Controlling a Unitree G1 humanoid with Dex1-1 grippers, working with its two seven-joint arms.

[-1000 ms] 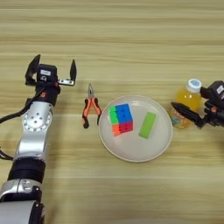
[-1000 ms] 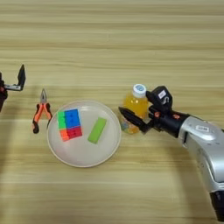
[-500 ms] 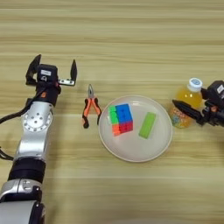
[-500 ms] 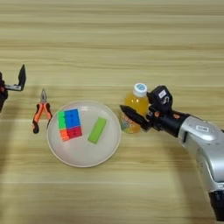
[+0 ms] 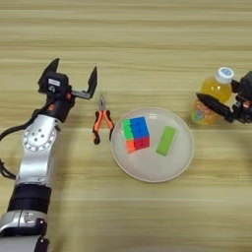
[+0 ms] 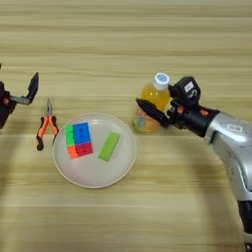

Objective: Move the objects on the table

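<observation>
Right hand [image 6: 156,111] is seen closed around the juice bottle [image 6: 150,105] held upright above the bench [image 6: 147,39] at 3 o'clock of the plate [image 6: 118,170], while the left hand [image 5: 72,81] is spread and moving at 9 o'clock and the puzzle cube [image 5: 136,133] lies on the plate.

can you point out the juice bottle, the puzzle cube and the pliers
juice bottle [image 6: 152,96]: right eye view, on the orange body just under the white cap.
puzzle cube [image 5: 136,134]: left eye view, on the middle of its top face.
pliers [image 5: 101,123]: left eye view, on the orange handles below the pivot.
</observation>
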